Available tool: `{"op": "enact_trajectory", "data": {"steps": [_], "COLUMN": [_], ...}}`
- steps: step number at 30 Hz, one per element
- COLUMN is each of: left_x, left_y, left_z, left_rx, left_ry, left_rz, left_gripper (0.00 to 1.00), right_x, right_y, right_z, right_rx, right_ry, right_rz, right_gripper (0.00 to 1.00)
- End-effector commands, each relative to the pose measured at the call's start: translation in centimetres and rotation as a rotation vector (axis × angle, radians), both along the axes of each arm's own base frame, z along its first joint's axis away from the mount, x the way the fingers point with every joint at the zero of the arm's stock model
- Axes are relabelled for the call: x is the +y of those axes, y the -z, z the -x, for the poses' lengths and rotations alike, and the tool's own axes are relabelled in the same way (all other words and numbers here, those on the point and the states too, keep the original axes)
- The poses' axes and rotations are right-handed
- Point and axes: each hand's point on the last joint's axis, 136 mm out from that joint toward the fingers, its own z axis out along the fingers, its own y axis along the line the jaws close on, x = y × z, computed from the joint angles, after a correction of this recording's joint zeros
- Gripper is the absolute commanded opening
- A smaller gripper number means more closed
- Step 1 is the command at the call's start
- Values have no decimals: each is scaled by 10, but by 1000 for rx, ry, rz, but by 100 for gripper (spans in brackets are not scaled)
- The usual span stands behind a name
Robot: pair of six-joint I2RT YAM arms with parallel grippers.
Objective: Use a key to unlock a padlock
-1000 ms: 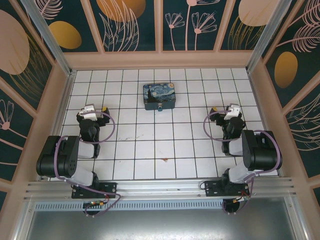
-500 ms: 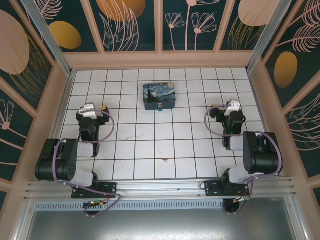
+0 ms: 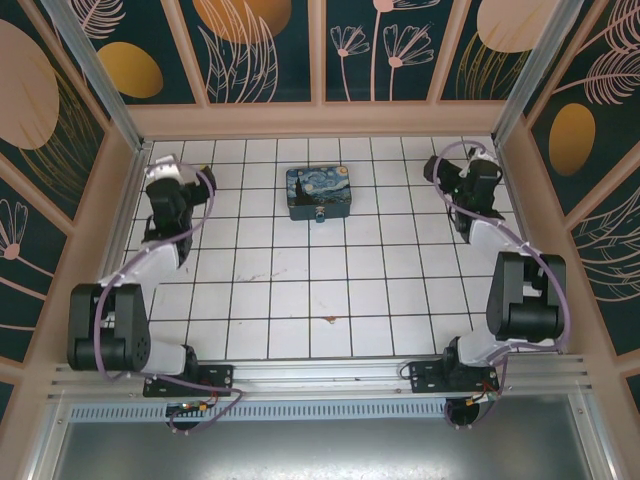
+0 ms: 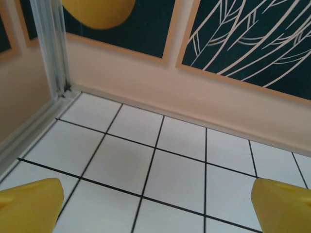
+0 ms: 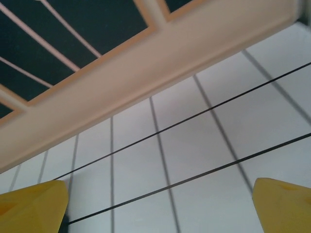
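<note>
Padlock (image 3: 320, 215) shows as a small grey thing touching the box (image 3: 318, 190) at the box's 6 o'clock edge. The box lies toward 12 o'clock from the middle of the table (image 3: 300, 290). Left gripper (image 3: 163, 178) is at 10 o'clock, near the far-left corner and well apart from the padlock. Its jaws are spread wide and hold nothing. In its wrist view the yellow fingertips (image 4: 29, 206) stand at the two lower corners over white tiles. Right gripper (image 3: 482, 172) is at 2 o'clock by the right wall, its jaws also wide and holding nothing.
</note>
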Motion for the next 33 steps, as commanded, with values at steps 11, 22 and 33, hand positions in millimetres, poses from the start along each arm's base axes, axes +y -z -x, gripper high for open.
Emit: {"op": "enact_trajectory", "data": {"steps": [11, 22, 33], "left_x": [-92, -131, -168], "left_y": [50, 75, 90], "left_z": [-60, -78, -78], "left_rx": [286, 366, 410], "left_ry": [256, 284, 377], "left_rz": [337, 412, 470], "left_gripper": [99, 99, 99], "right_x": [93, 138, 195], "right_y": [10, 34, 59], "right_z": [-29, -55, -73], "right_rx": [154, 219, 272], "right_ry": [-207, -251, -338], "right_rz": [-272, -331, -368], "right_gripper": [87, 85, 80]}}
